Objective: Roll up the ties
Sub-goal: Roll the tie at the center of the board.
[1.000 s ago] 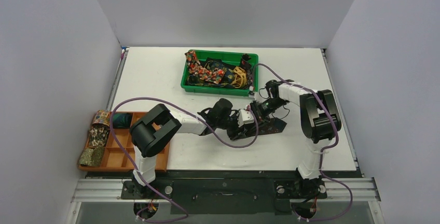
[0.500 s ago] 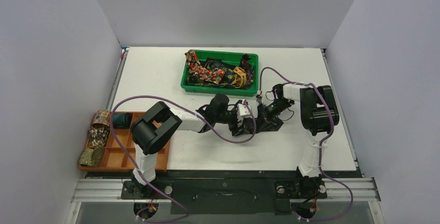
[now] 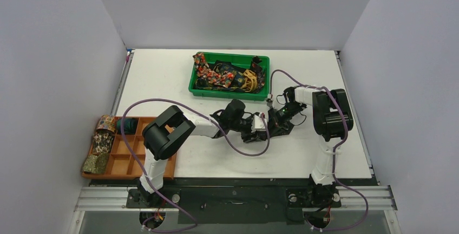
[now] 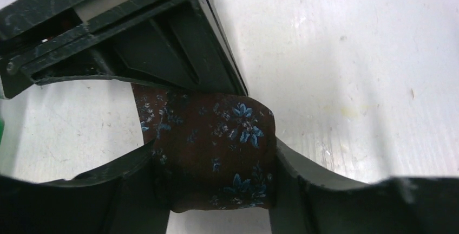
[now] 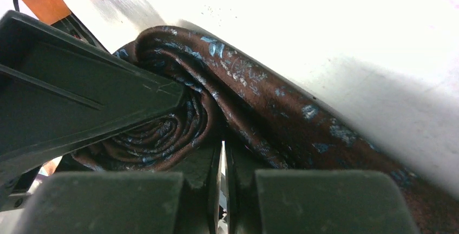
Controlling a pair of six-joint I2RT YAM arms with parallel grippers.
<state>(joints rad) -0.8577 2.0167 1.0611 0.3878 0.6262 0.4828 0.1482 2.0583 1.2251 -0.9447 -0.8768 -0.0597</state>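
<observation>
A dark brown tie (image 4: 216, 120) with small blue flowers lies mid-table, most of it wound into a compact coil (image 5: 162, 136). Its loose tail (image 5: 314, 125) runs off to the right on the white surface. My left gripper (image 4: 215, 153) straddles the coil, and its half-open jaws are closing on it. My right gripper (image 5: 223, 147) is nearly shut, with its tips pressed into the crease where the coil meets the tail. From above, the left gripper (image 3: 263, 125) and the right gripper (image 3: 274, 120) meet nose to nose over the tie.
A green bin (image 3: 227, 94) behind the grippers holds several tangled ties (image 3: 224, 76). At the left near edge an orange compartment tray (image 3: 122, 163) has rolled ties (image 3: 100, 142) in its left cells. Purple cables (image 3: 162, 104) loop over both arms.
The left gripper has shifted only slightly beside the right gripper, and its fingers are now closing on the coil. The right arm has drawn in and its jaws have closed slightly further.
</observation>
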